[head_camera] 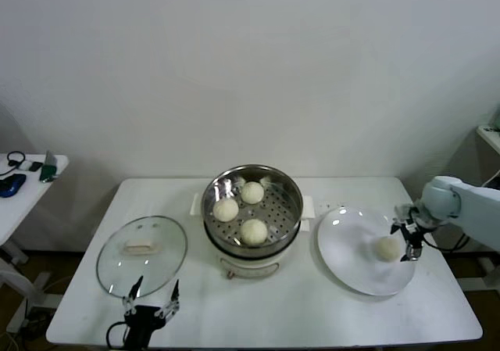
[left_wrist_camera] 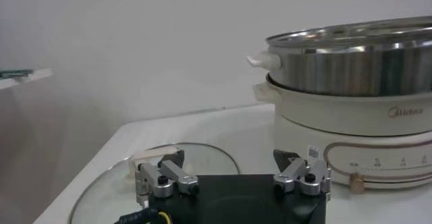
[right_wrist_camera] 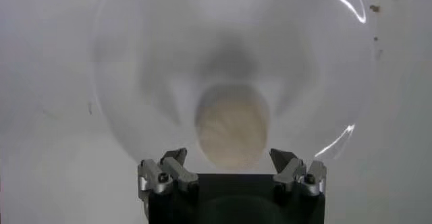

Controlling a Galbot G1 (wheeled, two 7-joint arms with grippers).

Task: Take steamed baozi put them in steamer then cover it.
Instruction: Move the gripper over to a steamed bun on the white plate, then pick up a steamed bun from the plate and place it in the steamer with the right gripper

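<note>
Three cream-white baozi (head_camera: pixel 252 191) (head_camera: pixel 226 209) (head_camera: pixel 254 231) lie in the shiny steel steamer (head_camera: pixel 291 191) on its cream pot base at the table's middle. One more baozi (head_camera: pixel 387 248) (right_wrist_camera: pixel 232 125) rests on the white plate (head_camera: pixel 344 245). My right gripper (head_camera: pixel 409 238) (right_wrist_camera: pixel 229 156) hangs open over the plate's right side, its fingers just above that baozi without touching it. The glass cover (head_camera: pixel 141 256) (left_wrist_camera: pixel 209 154) with a cream handle lies flat on the table at the left. My left gripper (head_camera: pixel 153 290) (left_wrist_camera: pixel 231 156) stands open at the front edge, just in front of the cover.
A side table (head_camera: pixel 31 180) with a few small dark items stands at the far left. The steamer's pot base (left_wrist_camera: pixel 351 137) rises close beside my left gripper. A white wall runs behind the table.
</note>
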